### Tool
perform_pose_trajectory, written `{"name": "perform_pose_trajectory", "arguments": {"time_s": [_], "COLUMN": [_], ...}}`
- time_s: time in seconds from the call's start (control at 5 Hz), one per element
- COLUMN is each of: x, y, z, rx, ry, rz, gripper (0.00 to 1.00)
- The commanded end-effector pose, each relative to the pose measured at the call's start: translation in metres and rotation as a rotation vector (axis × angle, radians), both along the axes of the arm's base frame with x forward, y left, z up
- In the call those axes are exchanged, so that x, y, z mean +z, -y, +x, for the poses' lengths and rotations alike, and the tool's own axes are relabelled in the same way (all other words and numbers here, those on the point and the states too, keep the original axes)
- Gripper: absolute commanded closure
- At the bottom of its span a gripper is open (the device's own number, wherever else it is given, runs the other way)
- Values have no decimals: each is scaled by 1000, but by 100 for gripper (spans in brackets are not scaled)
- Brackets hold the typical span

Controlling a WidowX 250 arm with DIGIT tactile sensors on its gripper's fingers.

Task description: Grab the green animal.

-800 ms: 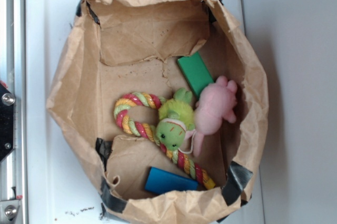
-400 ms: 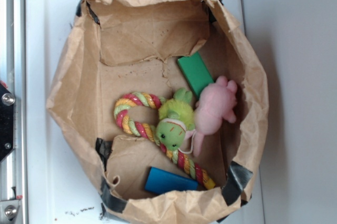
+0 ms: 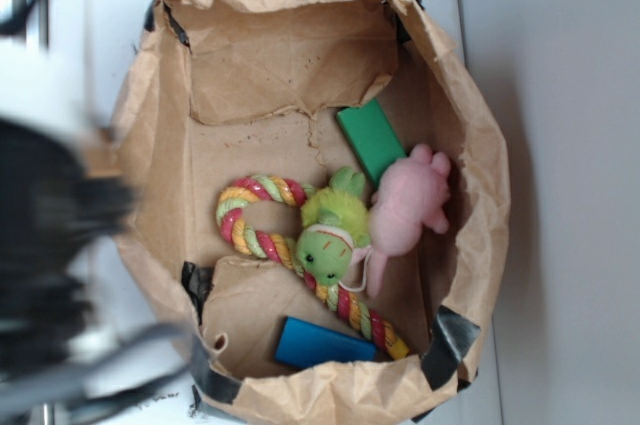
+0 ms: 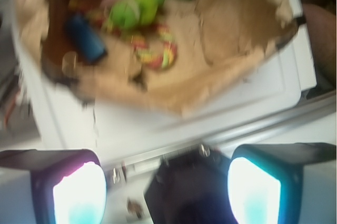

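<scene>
While the green animal (image 3: 330,230) lies unmoved mid-bag beside the pink plush (image 3: 408,207), newly swung in blurry at the bag's (image 3: 150,135) left edge, gripper (image 4: 166,187) wide open, empty.

White moulded surface (image 3: 90,5), raised edges, bearing one open brown paper bag (image 3: 250,65) with rolled-down rim and black tape at corners. Sitting directly on bag floor: green animal (image 3: 330,230) touching pink plush (image 3: 408,207); striped rope toy (image 3: 262,220) passing under green animal; flat green block (image 3: 370,138); blue block (image 3: 322,344).
</scene>
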State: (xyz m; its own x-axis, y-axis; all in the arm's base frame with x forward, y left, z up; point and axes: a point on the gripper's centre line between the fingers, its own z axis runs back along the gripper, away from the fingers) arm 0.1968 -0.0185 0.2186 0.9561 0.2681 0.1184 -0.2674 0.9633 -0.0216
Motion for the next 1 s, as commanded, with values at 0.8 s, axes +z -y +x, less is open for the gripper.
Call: {"name": "perform_pose_trajectory", "arguments": {"time_s": [0.8], "x": [-83], "y": [-28], "z": [93], "rx": [261], "ry": [152], "rz": [-103], "gripper": [0]}}
